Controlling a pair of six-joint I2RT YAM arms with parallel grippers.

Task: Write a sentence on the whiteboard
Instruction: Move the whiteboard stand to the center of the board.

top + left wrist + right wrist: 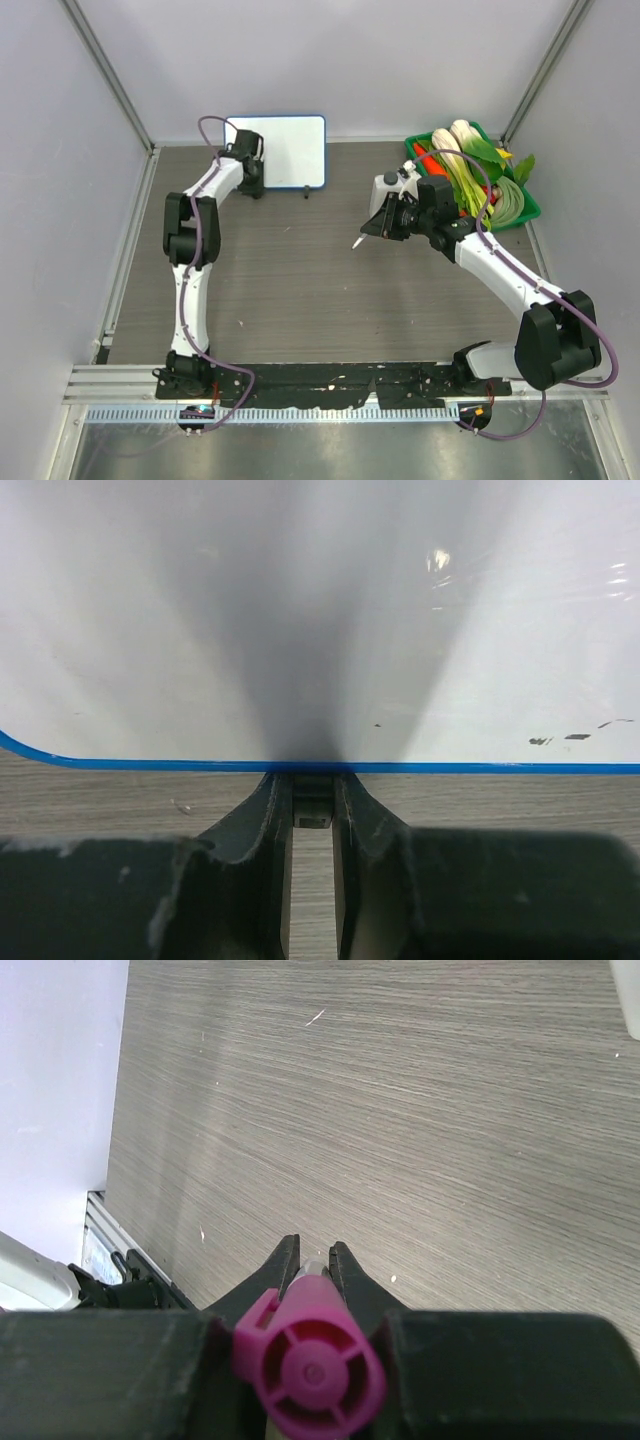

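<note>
We see the whiteboard at the far left of the counter. The left tool sits at its near rim, fingers drawn narrow about a small dark piece beneath it. We cannot tell whether it grips. The right tool, clenched on a magenta marker, is right of centre, well apart from the board.

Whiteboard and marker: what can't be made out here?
Whiteboard lower left corner: top view, covered by the left pincer.
Grip on its rim: left wrist, tips in shadow; clamped or not, cannot tell.
Dark marks near the rim: left wrist, too small to read.
Marker tip: right wrist, hidden behind its own magenta end; top view, too small.
</note>
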